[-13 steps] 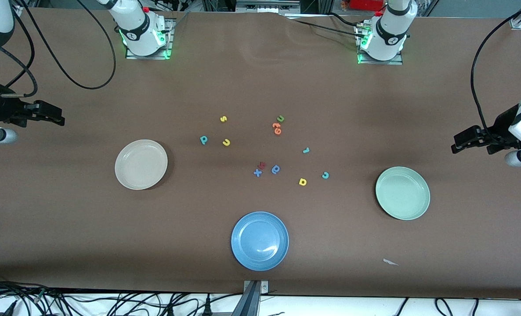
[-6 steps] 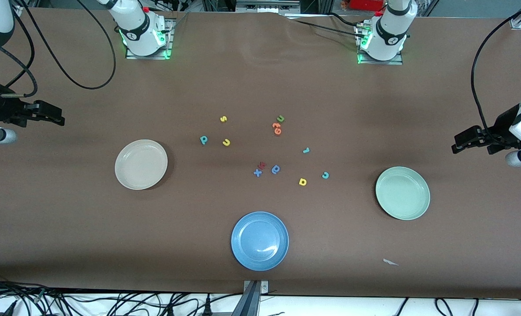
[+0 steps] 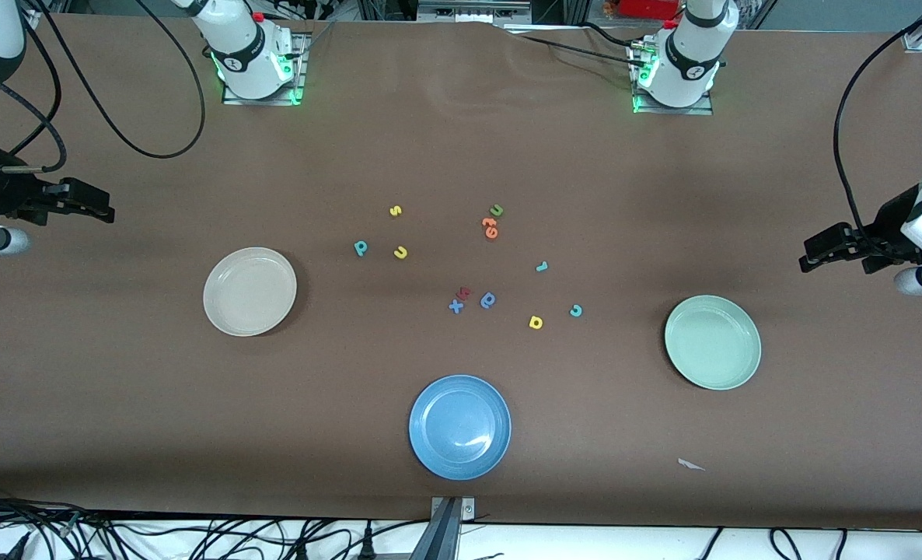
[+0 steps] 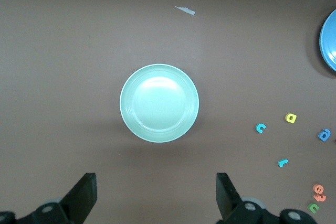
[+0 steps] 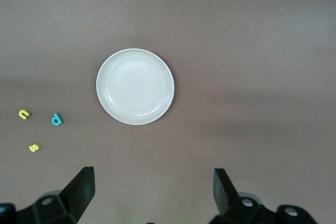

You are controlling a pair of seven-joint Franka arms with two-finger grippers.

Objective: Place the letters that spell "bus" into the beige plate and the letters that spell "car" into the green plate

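The beige plate [image 3: 249, 292] [image 5: 135, 86] and the green plate [image 3: 713, 342] [image 4: 159, 103] both lie empty. Between them are scattered the teal b [image 3: 361, 248] [image 5: 56, 119], yellow u [image 3: 400, 252] [image 5: 24, 113], yellow s [image 3: 396, 210] [image 5: 34, 147], teal c [image 3: 575, 311] [image 4: 260, 127], yellow a [image 3: 536, 322] [image 4: 290, 118] and teal r [image 3: 541, 267] [image 4: 282, 162]. My right gripper [image 3: 107, 210] [image 5: 154, 190] hangs open and empty over the table's right-arm end. My left gripper [image 3: 807, 260] [image 4: 156, 192] hangs open and empty over the left-arm end.
A blue plate [image 3: 459, 427] sits nearest the front camera. Among the letters lie a green u [image 3: 496, 210], orange letters [image 3: 490, 227], a blue round letter [image 3: 488, 300], a blue x [image 3: 455, 306] and a red letter [image 3: 465, 292]. A paper scrap [image 3: 691, 464] lies near the green plate.
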